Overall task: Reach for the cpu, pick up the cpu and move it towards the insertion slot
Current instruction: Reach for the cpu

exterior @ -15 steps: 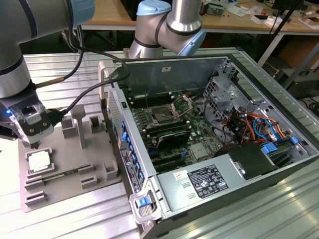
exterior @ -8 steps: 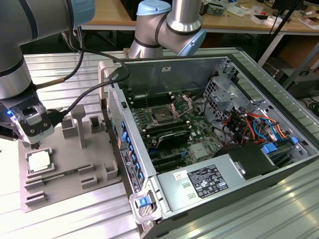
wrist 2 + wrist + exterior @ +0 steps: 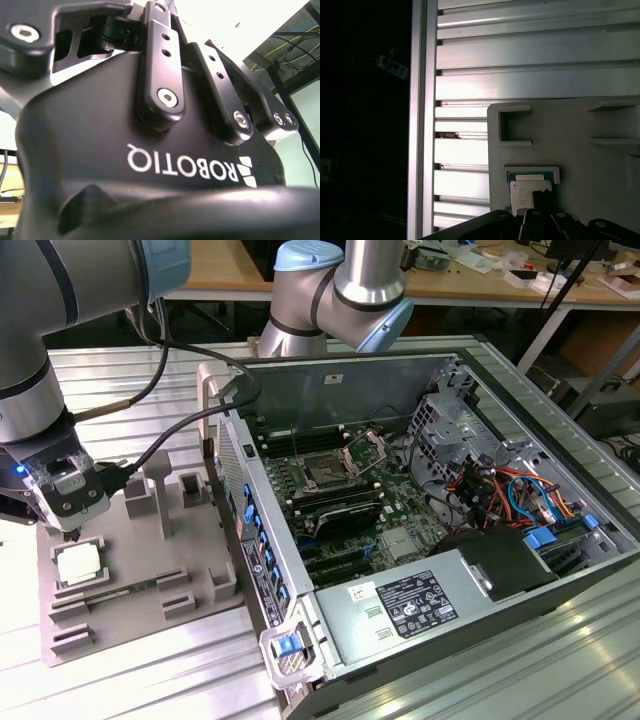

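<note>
The cpu lies flat in a square recess of the grey fixture plate, at the exterior view's left, its pale top facing up. In the first wrist view the cpu sits just beside a raised grey lip of that plate, and a dark part of the claw overlaps one edge of it.

It looks like a thin, stiff, light chip with a smooth top. I judge it fragile underneath and easy to tilt. The sensible hold is across two opposite edges, kept level, since the recess walls leave little room around it.

The claw hangs right above the cpu, near its far edge. Whether it touches the chip I cannot tell, but it is closed. The lift does not look to have begun.

The plate rests on the ribbed aluminium table, just beside the open computer case. The insertion slot is inside that case on the motherboard, well apart from the cpu, its metal bracket apparently swung up
</note>
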`<state>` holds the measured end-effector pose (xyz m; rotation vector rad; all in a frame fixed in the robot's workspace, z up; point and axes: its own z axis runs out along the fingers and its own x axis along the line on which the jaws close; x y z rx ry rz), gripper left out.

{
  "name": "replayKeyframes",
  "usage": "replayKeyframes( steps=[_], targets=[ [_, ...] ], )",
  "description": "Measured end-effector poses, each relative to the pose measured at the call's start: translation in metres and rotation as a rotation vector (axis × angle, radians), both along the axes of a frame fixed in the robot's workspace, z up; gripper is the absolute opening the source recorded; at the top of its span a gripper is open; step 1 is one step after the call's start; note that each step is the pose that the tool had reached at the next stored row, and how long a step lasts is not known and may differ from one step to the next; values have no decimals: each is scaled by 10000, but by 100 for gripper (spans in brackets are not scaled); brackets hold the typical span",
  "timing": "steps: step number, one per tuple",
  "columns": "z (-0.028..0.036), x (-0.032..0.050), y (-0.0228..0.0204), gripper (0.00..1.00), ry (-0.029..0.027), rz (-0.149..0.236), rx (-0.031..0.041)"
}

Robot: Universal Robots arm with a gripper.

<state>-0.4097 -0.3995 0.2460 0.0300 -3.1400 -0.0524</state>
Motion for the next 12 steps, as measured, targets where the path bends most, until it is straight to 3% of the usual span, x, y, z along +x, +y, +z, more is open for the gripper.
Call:
replayKeyframes(
  steps=[12],
  targets=[
    [-44,0,-19,11,-1,-1,0]
  ],
)
